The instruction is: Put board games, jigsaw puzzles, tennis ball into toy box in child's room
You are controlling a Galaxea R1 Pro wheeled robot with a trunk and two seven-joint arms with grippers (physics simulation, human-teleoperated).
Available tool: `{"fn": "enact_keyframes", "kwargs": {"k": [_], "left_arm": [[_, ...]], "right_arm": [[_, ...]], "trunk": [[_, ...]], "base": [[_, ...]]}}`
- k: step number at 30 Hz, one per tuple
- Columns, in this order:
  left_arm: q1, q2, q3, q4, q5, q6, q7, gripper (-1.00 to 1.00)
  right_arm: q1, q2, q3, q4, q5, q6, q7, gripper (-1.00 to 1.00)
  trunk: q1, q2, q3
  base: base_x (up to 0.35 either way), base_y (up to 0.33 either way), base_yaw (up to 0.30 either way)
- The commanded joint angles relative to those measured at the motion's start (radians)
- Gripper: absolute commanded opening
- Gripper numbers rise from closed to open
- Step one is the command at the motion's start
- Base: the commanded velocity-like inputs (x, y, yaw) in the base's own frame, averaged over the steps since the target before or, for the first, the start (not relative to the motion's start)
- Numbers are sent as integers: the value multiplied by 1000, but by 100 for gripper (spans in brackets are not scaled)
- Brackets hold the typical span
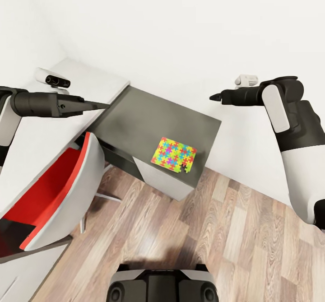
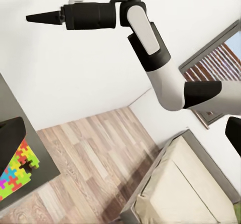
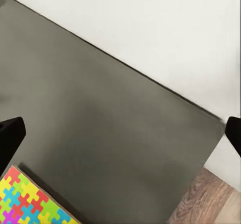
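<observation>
One jigsaw puzzle, a flat slab of yellow, red, blue and green pieces, lies near the front edge of a low dark-grey-topped cabinet. It also shows as jigsaw puzzle and jigsaw puzzle. My left gripper hovers over the cabinet's left end, open and empty. My right gripper is held above the cabinet's right back corner, also open and empty, well above the puzzle. The table with its pale top runs along the left. The bed is a cream mattress. The toy box, board games and tennis ball are out of view.
A red chair with a white shell stands tucked at the table, left of the cabinet. White walls close in behind the cabinet. Wood-plank floor stretches between my base and the cabinet.
</observation>
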Motion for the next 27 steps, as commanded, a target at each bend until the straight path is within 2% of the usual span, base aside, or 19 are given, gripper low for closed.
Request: {"fn": "enact_keyframes", "kwargs": {"k": [1,11,17,27], "left_arm": [[-1,2,-2,0,3,10,-2,100],[-1,3,-2,0,3,10,-4,100],[-1,3,-2,0,4,10,-4,100],[-1,3,-3,0,4,10,-3,100]], "right_arm": [[-1,-1,2,0,6,3,6,100],[2,-1,2,11,8,3,4,100],[13,0,2,17,8,3,3,100],[28,0,3,17,16,3,1,100]], "trunk": [[1,-2,0],[1,-2,15],[1,-2,23],[1,-2,26]], "base": [[99,188,-209],[44,66,-209],[83,163,-206],[19,100,-51]]}}
